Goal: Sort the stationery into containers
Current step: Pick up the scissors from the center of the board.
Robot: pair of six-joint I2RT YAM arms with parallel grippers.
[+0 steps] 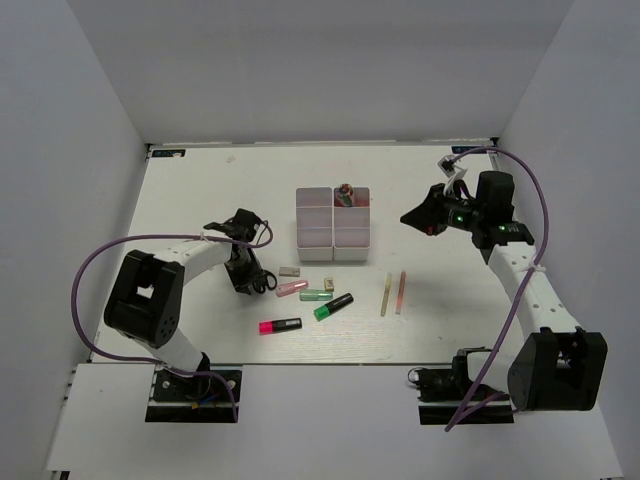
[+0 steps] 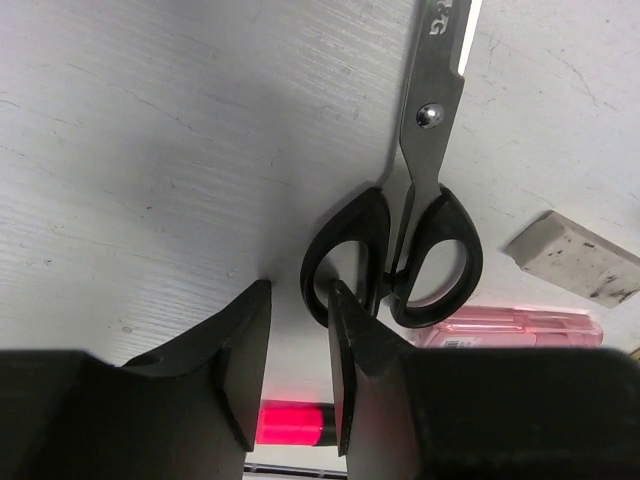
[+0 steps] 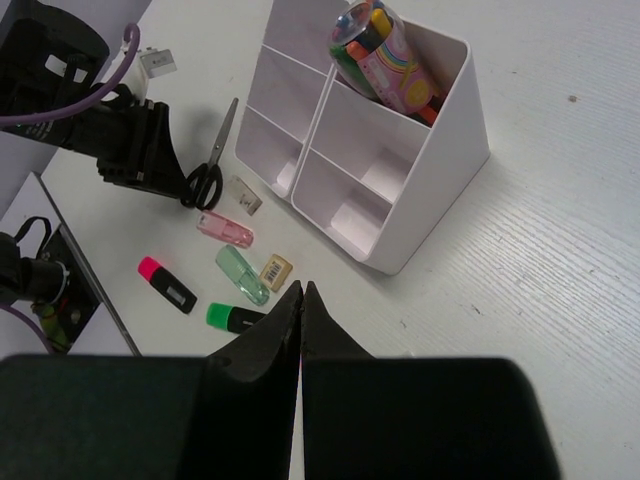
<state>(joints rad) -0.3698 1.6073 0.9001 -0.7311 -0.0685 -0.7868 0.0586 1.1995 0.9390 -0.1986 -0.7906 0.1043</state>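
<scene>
- Nearest us, the pink highlighter (image 2: 290,422) lies on the table (image 2: 150,150) and shows through the gap of the left gripper (image 2: 298,290).
- Its jaws stand narrowly apart, gripping nothing. The scissors (image 2: 420,170) lie partly within that gap, one black handle loop right at a fingertip.
- Farther out, we see the right gripper (image 3: 301,290) hover with its jaws pressed together, empty, near the bins (image 3: 440,170).
- The fat pink tube (image 3: 385,55) stands in a far bin.

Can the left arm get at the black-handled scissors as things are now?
Probably yes: the left gripper is open right at the handle of the scissors, with nothing between them.
</scene>
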